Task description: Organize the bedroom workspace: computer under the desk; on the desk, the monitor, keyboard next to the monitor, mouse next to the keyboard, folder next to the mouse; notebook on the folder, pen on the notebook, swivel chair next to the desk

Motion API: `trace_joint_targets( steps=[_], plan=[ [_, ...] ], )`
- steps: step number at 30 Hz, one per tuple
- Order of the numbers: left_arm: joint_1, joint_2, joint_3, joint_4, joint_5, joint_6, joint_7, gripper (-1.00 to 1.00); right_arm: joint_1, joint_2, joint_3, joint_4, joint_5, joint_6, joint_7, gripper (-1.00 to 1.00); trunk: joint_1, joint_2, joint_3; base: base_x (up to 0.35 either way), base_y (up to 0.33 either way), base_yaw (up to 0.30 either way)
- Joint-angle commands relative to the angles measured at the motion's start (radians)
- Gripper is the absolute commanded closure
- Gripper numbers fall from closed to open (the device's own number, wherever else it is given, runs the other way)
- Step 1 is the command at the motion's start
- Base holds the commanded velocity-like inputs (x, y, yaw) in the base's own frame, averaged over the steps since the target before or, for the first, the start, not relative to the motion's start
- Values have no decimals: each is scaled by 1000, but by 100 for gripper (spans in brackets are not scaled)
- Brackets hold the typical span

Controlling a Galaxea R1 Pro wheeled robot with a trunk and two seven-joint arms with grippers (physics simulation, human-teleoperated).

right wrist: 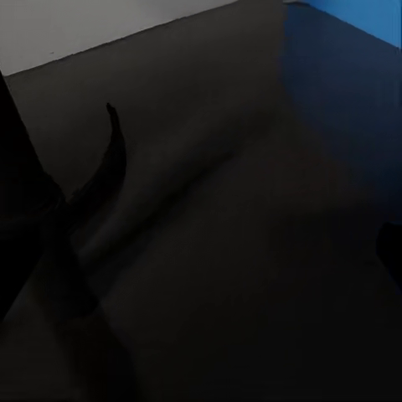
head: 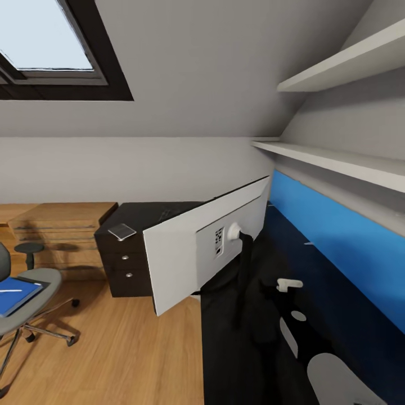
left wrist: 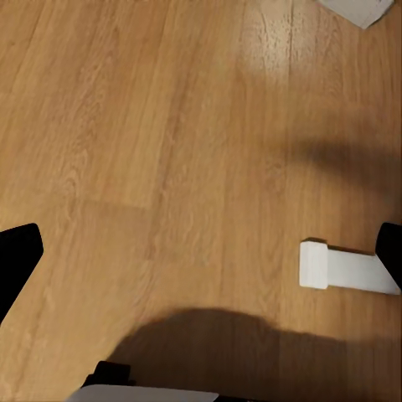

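The monitor [head: 185, 253] stands on the black desk [head: 225, 349] with its pale back toward me, on a curved black stand [head: 245, 270] [right wrist: 100, 180]. At the far left is the swivel chair [head: 34, 315]. On its grey seat lies the blue notebook [head: 16, 297] with the white pen [head: 10, 291] on top, and a thin grey edge beneath looks like the folder [head: 34, 293]. My left gripper [left wrist: 203, 255] hangs open over bare wooden floor. My right gripper, one fingertip [right wrist: 391, 249] showing, hovers open over the dark desk top. Keyboard, mouse and computer are out of view.
The desk's dark drawer unit [head: 121, 270] carries a small pale flat object [head: 121, 231]. A wooden dresser [head: 56, 230] stands to the left of it. Two white shelves [head: 337, 160] and a blue wall panel [head: 349, 242] line the right. A white leg [left wrist: 343, 270] rests on the floor.
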Motion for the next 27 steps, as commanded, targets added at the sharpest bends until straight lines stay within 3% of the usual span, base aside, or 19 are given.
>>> trace_joint_targets(
  steps=[1,16,18,22,23,24,26,27],
  plan=[
    [0,0,-2,-1,10,-2,-1,-100,-1,1,-3,21,10,-15,1,-100,0,-1,-1,140,0,0],
    [0,0,-1,-10,12,-3,-2,-100,-10,12,27,104,12,-28,-6,-100,0,-1,-1,32,0,0],
    [0,0,5,-32,12,-2,-1,-100,-15,25,28,117,12,-25,-6,-100,0,-1,-1,0,0,0],
    [0,0,52,-83,33,41,-3,-100,-35,43,28,142,13,-21,-11,-100,0,-1,-1,0,0,0],
    [0,-1,61,-107,40,63,-3,-100,-41,45,28,149,13,-18,-13,-100,0,-1,-1,0,0,0],
    [0,-1,81,-229,65,223,-4,-100,-71,56,28,170,13,2,-30,-100,0,-1,-1,0,0,0],
    [0,0,88,-297,73,336,-3,-100,-84,61,28,175,12,12,-38,-100,0,-1,-1,0,0,0],
    [0,0,96,-367,78,447,-2,-100,-92,65,28,178,11,20,-43,-100,0,-1,-1,0,0,0]
  ],
)
